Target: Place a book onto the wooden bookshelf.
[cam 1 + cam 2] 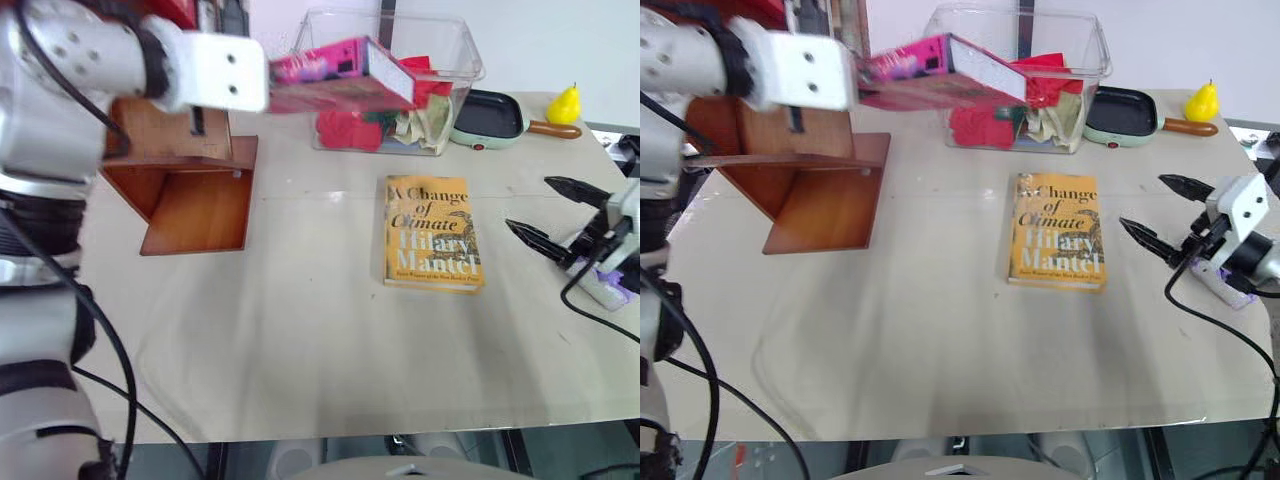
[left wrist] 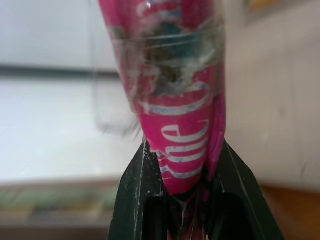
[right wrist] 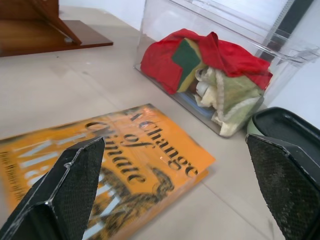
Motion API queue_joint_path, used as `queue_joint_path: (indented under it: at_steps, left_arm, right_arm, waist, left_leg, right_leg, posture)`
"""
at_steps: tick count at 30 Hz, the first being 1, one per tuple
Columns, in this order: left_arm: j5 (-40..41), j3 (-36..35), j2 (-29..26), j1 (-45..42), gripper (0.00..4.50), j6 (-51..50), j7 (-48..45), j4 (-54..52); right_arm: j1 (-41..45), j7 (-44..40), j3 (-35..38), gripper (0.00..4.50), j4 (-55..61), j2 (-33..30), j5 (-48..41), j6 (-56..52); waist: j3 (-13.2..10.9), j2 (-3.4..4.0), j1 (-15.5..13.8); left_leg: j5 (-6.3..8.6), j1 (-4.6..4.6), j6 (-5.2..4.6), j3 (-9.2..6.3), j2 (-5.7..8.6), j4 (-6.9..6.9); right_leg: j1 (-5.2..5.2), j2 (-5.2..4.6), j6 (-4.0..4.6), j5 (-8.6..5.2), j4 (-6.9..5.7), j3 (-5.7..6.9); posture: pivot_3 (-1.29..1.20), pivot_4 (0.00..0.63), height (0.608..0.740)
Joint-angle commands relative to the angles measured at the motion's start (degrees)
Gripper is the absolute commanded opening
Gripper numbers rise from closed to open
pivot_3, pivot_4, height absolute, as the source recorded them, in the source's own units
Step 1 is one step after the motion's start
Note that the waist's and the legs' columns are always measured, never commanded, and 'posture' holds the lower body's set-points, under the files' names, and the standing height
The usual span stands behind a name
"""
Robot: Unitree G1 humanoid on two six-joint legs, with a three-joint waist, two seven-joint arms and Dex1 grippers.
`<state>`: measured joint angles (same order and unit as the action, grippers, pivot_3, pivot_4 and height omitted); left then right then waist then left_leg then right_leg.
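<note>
Over the pale cloth-covered table (image 1: 300,330), in the left eye view, the left gripper (image 1: 272,85) holds the bright pink paperback book (image 1: 340,72) up in the air, its fingers clamped on one end so the book juts out nearly level toward the clear plastic bin (image 1: 455,50); the book hangs just beside and above the reddish-brown wooden bookshelf (image 1: 190,190), not resting on it. A yellow-orange paperback titled "A Change of Climate" (image 1: 432,233) lies flat near the table's middle, and the right gripper (image 1: 553,215) hovers well to its right with its two black fingers spread wide and nothing between them. To the right of the bin sit a mint-green frying pan with a dark inside (image 1: 488,118) and a small yellow pear-shaped object (image 1: 565,103). From the right eye view the same layout shows, with the pink book's white page edges facing the bin's red and pale crumpled cloths (image 1: 1025,115). Along the left wrist view, the two black fingers (image 2: 137,200) press tight on either side of the pink cover, which bears white lettering. Along the right wrist view, the two black textured pads (image 3: 70,190) stand far apart, framing the yellow-orange book on the table, the cloth-filled bin beyond it and a corner of the bookshelf.
</note>
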<state>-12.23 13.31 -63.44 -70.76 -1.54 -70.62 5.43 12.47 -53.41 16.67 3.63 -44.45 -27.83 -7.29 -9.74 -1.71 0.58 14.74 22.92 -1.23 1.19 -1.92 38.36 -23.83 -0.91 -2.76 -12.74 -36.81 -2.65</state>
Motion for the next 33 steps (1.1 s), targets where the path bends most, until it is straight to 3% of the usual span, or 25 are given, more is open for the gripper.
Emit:
queue_joint_path:
  at_steps: [1,4,7,14,19,22,25,28,33]
  left_arm:
    - [-1.22,-2.14,-5.07,-6.21,0.25,1.50,-6.23,2.11]
    - [-0.90,-1.35,-6.69,-10.63,0.25,-0.25,-12.54,3.13]
    - [-2.79,-0.67,-11.38,-9.50,0.25,2.13,-17.69,3.96]
    - [-8.64,-2.39,-13.99,-5.48,0.25,5.40,-12.07,5.47]
    - [-7.60,-6.84,-13.28,8.57,0.25,2.39,-4.97,1.32]
    - [-6.97,-10.32,-12.73,17.17,0.25,-0.27,-1.89,-2.17]
    - [-5.67,-14.82,-12.82,25.68,0.25,-1.98,0.83,-5.35]
    - [-5.27,-16.52,-12.87,29.48,0.25,-2.76,3.06,-6.80]
    - [-5.98,-17.37,-13.24,31.53,0.25,-2.99,6.47,-6.92]
  right_arm:
    - [3.39,-2.00,0.11,4.50,-2.26,0.43,0.01,2.92]
    - [5.57,-3.64,-0.65,4.50,-5.96,0.39,1.32,5.03]
    - [7.72,-3.68,-1.72,4.50,-8.50,1.37,2.45,6.59]
    - [10.52,-4.78,-3.42,4.50,-10.57,2.89,3.16,7.46]
    - [10.79,-5.72,-3.22,4.50,-9.37,2.68,2.11,7.06]
    - [9.99,-6.55,-1.89,4.50,-5.37,2.98,-1.78,4.85]
    - [6.92,-6.89,-0.72,4.50,-0.87,2.24,-4.09,3.12]
    - [5.96,-6.87,-0.53,4.50,-0.54,1.94,-4.11,2.78]
    - [6.00,-6.86,-0.80,4.50,-0.68,2.11,-4.04,2.59]
  waist:
    - [-0.06,0.01,0.13]
    - [-0.15,0.06,0.61]
    - [-0.21,0.16,1.05]
    - [-0.21,0.17,1.37]
    - [-0.02,0.51,1.68]
    - [0.08,0.66,1.83]
    - [0.27,0.92,1.77]
    - [0.15,0.35,1.51]
    - [0.15,0.34,1.04]
  left_leg:
    - [0.00,0.02,0.00,0.01,0.00,-0.01]
    - [0.00,0.25,-0.01,0.09,-0.01,0.00]
    - [0.00,0.27,-0.01,0.11,-0.08,-0.04]
    - [0.00,0.09,-0.01,0.19,-0.12,0.03]
    - [-0.01,-0.42,-0.02,0.45,-0.12,0.08]
    - [-0.01,-1.34,-0.03,0.86,-0.25,-0.08]
    - [-0.02,-1.38,-0.03,0.96,-0.30,-0.03]
    - [-0.02,-1.16,-0.02,0.99,-0.36,0.03]
    - [-0.01,-1.08,-0.02,1.19,-0.28,0.05]
  right_leg:
    - [-0.03,-0.01,-0.01,0.00,-0.01,0.00]
    - [-0.35,0.02,-0.01,0.00,-0.07,-0.09]
    - [-0.44,0.07,0.00,0.00,-0.13,-0.09]
    - [-0.42,0.09,0.04,-0.03,-0.48,-0.21]
    - [-0.31,0.10,-0.12,-0.15,-1.02,-0.50]
    - [0.28,0.27,0.09,-0.34,-1.19,-0.97]
    - [0.27,0.38,0.20,-0.26,-1.17,-1.14]
    - [0.07,0.41,0.19,-0.26,-1.18,-1.13]
    - [0.06,0.22,0.18,-0.27,-1.06,-1.18]
  posture:
    - [0.00,0.150,0.740]
    - [0.00,0.150,0.740]
    - [0.00,0.150,0.740]
    - [0.00,0.150,0.740]
    - [0.00,0.150,0.740]
    - [0.00,0.150,0.740]
    - [0.00,0.150,0.740]
    - [0.00,0.150,0.740]
    - [0.00,0.150,0.740]
